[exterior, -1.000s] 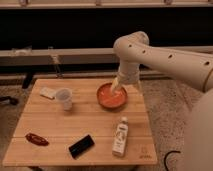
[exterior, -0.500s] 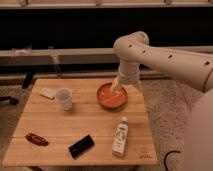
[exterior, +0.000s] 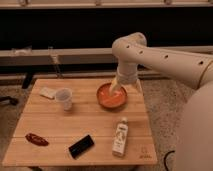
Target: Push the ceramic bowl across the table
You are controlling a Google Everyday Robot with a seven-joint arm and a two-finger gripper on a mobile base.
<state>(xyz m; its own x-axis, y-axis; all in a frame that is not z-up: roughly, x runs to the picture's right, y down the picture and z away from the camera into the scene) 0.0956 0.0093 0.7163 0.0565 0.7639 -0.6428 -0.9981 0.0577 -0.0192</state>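
Observation:
The ceramic bowl (exterior: 111,97), orange-red and glossy, sits on the light wooden table (exterior: 50,120) at its far right part. My gripper (exterior: 119,89) comes down from the white arm at the upper right and hangs over the bowl's right inner side, well above it. It does not touch the bowl.
A translucent plastic cup (exterior: 64,98) stands left of the bowl, with a small pale block (exterior: 48,92) beyond it. Near the front lie a dark red item (exterior: 37,139), a black phone-like slab (exterior: 81,146) and a white bottle (exterior: 119,136) on its side.

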